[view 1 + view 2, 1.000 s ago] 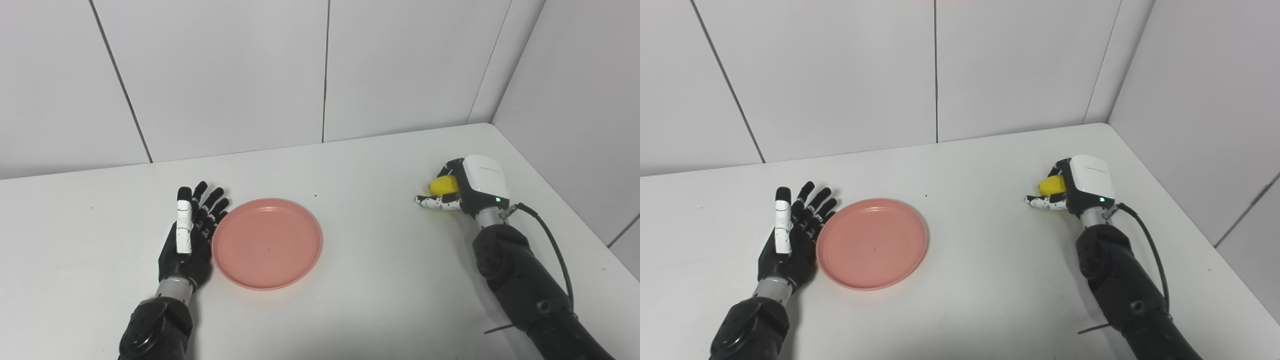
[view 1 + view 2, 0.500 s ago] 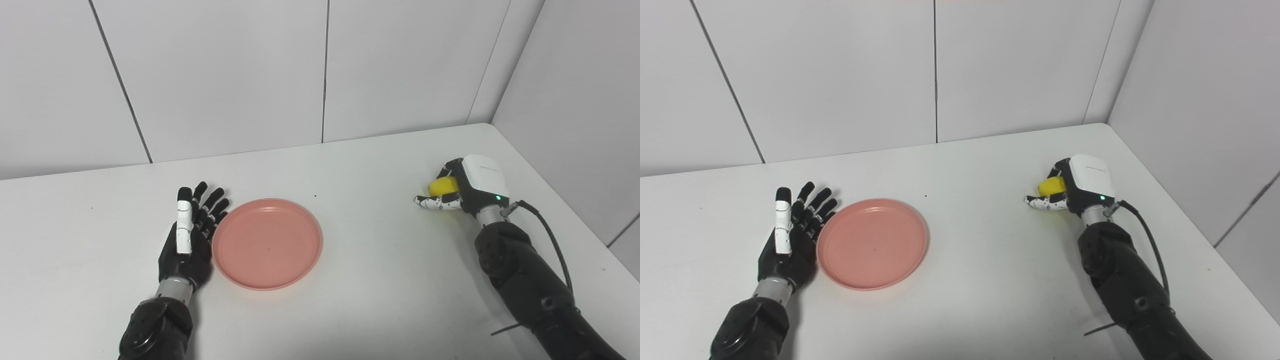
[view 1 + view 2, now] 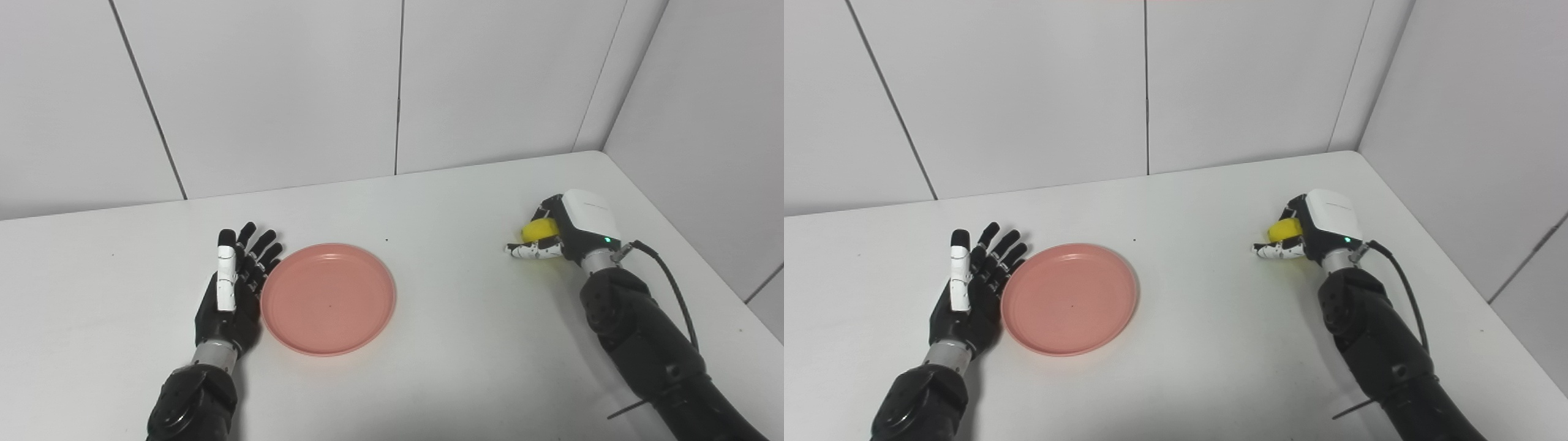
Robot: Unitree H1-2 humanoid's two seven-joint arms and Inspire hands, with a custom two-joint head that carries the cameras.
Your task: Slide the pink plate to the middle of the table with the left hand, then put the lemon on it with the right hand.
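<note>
The round pink plate (image 3: pixel 328 297) lies flat on the white table, left of centre. My left hand (image 3: pixel 234 289) stands on edge against the plate's left rim, fingers straight and spread, holding nothing. Far to the right, my right hand (image 3: pixel 568 231) is shut on the yellow lemon (image 3: pixel 538 231); its fingers wrap over the fruit and the thumb reaches out below it. Only the lemon's left part shows, the rest sits behind the hand's white back. A faint shadow lies under the hand.
White panelled walls close off the table at the back and along the right edge (image 3: pixel 686 239). A black cable (image 3: pixel 670 285) loops off my right wrist. Bare white tabletop (image 3: pixel 453 288) separates the plate from the lemon.
My right hand with the lemon has shifted slightly left. The plate and my left hand stay where they were.
</note>
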